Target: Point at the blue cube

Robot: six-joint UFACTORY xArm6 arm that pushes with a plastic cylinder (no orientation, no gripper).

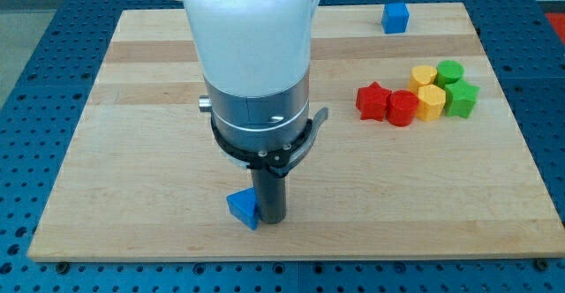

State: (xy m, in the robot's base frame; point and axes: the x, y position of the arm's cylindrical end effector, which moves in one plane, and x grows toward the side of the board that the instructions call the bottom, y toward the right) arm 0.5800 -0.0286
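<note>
A blue cube (395, 17) sits near the view's top right edge of the wooden board (132, 108). My tip (271, 220) rests on the board near the view's bottom centre, far from that cube. A second blue block (242, 208), wedge-like in shape, lies right against the left side of my tip. The white arm body (252, 55) rises above the rod and hides the board behind it.
A cluster sits at the view's right: a red star-like block (372, 101), a red cylinder (403, 108), a yellow cylinder (424, 75), a yellow block (431, 102), a green cylinder (450, 71) and a green block (462, 99). A blue pegboard surface surrounds the board.
</note>
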